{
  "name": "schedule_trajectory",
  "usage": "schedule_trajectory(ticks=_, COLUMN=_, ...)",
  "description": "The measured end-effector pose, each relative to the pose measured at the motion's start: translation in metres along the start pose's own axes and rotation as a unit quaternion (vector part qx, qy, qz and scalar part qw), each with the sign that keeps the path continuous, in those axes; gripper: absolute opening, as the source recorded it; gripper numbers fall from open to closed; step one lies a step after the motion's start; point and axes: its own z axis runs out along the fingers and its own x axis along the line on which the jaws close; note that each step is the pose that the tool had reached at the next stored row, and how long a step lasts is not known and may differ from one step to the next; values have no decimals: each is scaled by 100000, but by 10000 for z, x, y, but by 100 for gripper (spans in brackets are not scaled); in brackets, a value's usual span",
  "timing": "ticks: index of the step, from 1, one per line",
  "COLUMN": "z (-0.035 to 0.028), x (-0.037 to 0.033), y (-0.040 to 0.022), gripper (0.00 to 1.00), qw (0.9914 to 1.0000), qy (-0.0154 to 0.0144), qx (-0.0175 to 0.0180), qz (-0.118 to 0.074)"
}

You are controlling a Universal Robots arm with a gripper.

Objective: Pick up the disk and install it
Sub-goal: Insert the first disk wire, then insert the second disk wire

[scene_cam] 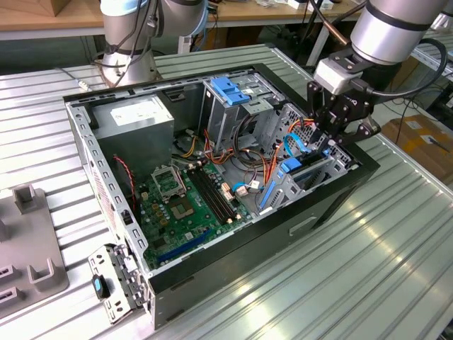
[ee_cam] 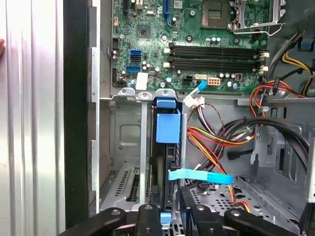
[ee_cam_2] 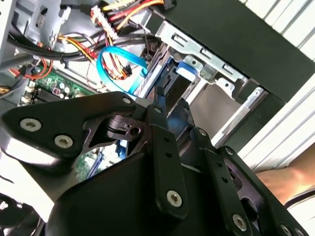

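One disk (ee_cam: 167, 129) on edge in drive bay (ee_cam: 125, 142), straddled by pincer (ee_cam: 170, 214); clamped or loose, cannot tell.

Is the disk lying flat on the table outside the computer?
No, in the first wrist view the disk stands on edge inside the computer case.

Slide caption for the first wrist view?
Gripper at the blue-framed disk standing on edge in the drive bay, motherboard beyond.
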Motion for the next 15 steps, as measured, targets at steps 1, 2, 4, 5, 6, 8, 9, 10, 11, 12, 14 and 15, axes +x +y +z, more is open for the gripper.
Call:
schedule_trajectory(ticks=1, z=0, x=0, y=1, gripper=30, qw=100000, qy=9, qx=-84, qz=2)
schedule_trajectory(ticks=2, z=0, x=0, y=1, gripper=30, qw=100000, qy=6, qx=-101, qz=8)
schedule_trajectory(ticks=4, z=2, x=0, y=-6, gripper=30, qw=100000, qy=-10, qx=-199, qz=8)
schedule_trajectory(ticks=5, z=3, x=0, y=-13, gripper=30, qw=99999, qy=-16, qx=-385, qz=56)
schedule_trajectory(ticks=6, z=3, x=1, y=-19, gripper=30, qw=99998, qy=-18, qx=-643, qz=99)
schedule_trajectory(ticks=8, z=3, x=0, y=-26, gripper=30, qw=99994, qy=-31, qx=-1041, qz=139)
schedule_trajectory(ticks=9, z=3, x=0, y=-26, gripper=30, qw=99994, qy=-32, qx=-1050, qz=144)
schedule_trajectory(ticks=10, z=3, x=1, y=-26, gripper=30, qw=99994, qy=-31, qx=-1130, qz=140)
schedule_trajectory(ticks=11, z=3, x=1, y=-26, gripper=30, qw=99993, qy=-34, qx=-1211, qz=141)
schedule_trajectory(ticks=12, z=3, x=1, y=-26, gripper=30, qw=99993, qy=-33, qx=-1214, qz=138)
schedule_trajectory(ticks=14, z=3, x=1, y=-26, gripper=30, qw=99992, qy=-34, qx=-1225, qz=140)
schedule_trajectory(ticks=15, z=3, x=1, y=-26, gripper=30, qw=99992, qy=-34, qx=-1226, qz=141)
